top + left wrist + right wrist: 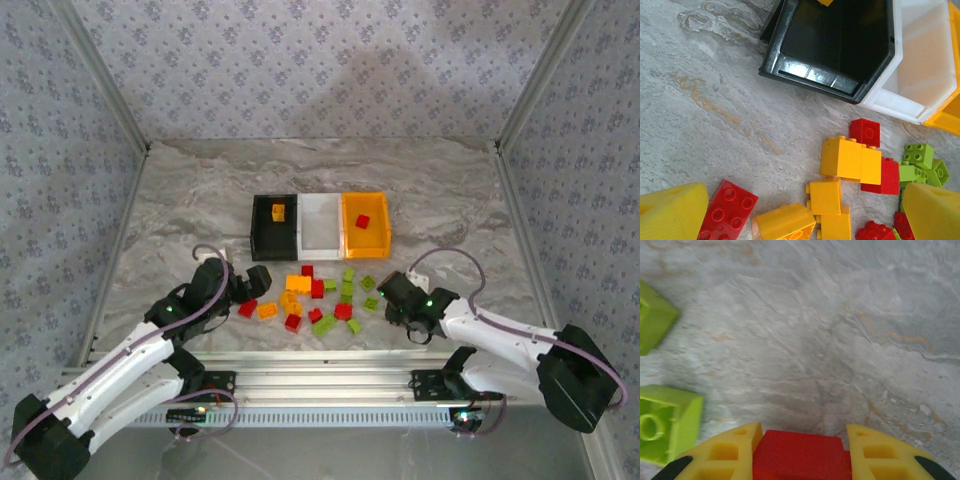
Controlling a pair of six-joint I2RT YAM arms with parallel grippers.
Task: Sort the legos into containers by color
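Right wrist view: right gripper is clamped on a red brick, just right of the loose legos. Left gripper hangs spread wide over them. Risk: the hold looks shallow, so the brick could twist out before reaching the containers.

Legos beside three bins, apparently joined

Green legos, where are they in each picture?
Top external: green legos in the middle, just below the orange-yellow bin.
Left wrist: green legos at the right edge.
Right wrist: green legos at the left edge.
Shared landmark: the grey marble table.
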